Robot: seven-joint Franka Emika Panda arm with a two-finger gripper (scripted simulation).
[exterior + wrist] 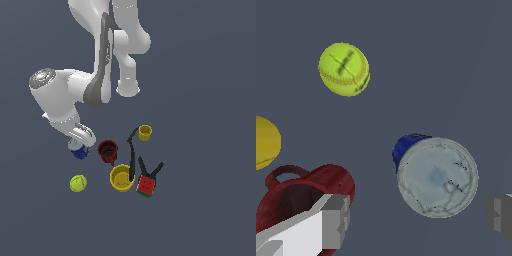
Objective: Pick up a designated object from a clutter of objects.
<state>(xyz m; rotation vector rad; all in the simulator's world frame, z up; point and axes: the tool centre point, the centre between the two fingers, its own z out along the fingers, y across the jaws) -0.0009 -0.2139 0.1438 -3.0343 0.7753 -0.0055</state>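
Note:
The designated object is a small blue can (437,176) with a silver-grey lid, standing upright on the dark floor; in the exterior view the blue can (79,151) sits at the clutter's left edge, partly covered by my hand. My gripper (418,217) hovers above it, open, one grey fingertip (335,220) over the dark red mug (293,195) and the other fingertip (500,216) past the can's far side. Nothing is between the fingers. In the exterior view the gripper (80,145) hangs just over the can.
A dark red mug (107,151) stands right beside the can. A yellow-green ball (78,183), a yellow bowl (121,178), a red cube (146,185), black tools (132,155) and a small yellow cup (145,132) lie around.

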